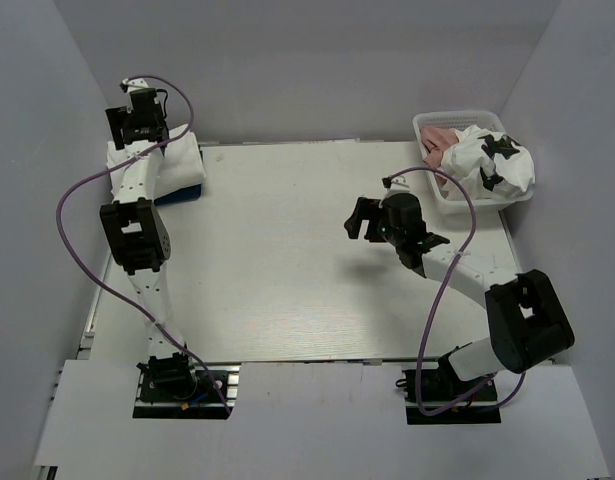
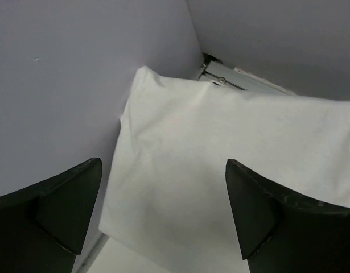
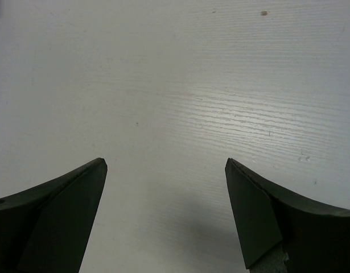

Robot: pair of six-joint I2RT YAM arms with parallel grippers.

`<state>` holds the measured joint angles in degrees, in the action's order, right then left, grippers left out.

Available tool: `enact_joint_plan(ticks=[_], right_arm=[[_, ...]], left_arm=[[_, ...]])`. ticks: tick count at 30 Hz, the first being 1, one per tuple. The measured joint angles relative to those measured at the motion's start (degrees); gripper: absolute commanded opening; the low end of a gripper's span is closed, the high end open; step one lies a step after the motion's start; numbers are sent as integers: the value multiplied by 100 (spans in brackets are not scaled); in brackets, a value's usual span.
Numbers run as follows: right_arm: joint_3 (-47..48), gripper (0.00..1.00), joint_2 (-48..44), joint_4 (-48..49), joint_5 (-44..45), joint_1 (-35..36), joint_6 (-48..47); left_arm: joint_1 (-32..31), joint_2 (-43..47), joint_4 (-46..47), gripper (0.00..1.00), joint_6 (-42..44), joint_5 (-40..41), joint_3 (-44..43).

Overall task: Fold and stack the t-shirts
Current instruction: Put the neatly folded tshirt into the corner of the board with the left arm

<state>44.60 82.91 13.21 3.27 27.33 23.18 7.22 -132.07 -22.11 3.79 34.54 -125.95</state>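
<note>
We see the left gripper (image 2: 163, 164) reaching into the far-left corner of the table (image 1: 287, 290), its fingers spread wide with nothing between them. Below it lies the folded white tee (image 2: 220, 148). One corner of the tee points toward the meeting of the walls. It rests on a blue tee (image 1: 190, 191), of which only the near edge shows, running roughly left to right with a slight tilt. The arm covers part of the stack, so we cannot tell its long axis for certain.

The right gripper (image 3: 165, 162) hangs over bare tabletop right of centre, its fingers likewise parted and holding nothing.

In the basket (image 1: 457, 114) at the far-right corner, the white tee with black patches (image 1: 492, 168) sits crumpled and spills over the rim. A pink tee (image 1: 438, 142) is bunched beside it on the left.
</note>
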Motion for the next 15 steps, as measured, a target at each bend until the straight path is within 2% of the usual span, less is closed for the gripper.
enact_joint_plan(ticks=[5, 10, 12, 15], right_arm=[[-44, 90, -321, -44, -63, 2, 131], [-175, 90, -1027, -177, -111, 0, 374], [-273, 90, -1300, -227, -111, 0, 505], [-455, 90, -1650, -310, -155, 0, 684]], left_arm=[[-153, 417, -476, 99, -457, -533, 133], [-481, 1043, -1370, 99, -1373, -1073, 234], [-704, 1700, -1290, 99, -1812, -1373, 1027], [-1270, 2940, -942, 99, -2448, -1886, 2712]])
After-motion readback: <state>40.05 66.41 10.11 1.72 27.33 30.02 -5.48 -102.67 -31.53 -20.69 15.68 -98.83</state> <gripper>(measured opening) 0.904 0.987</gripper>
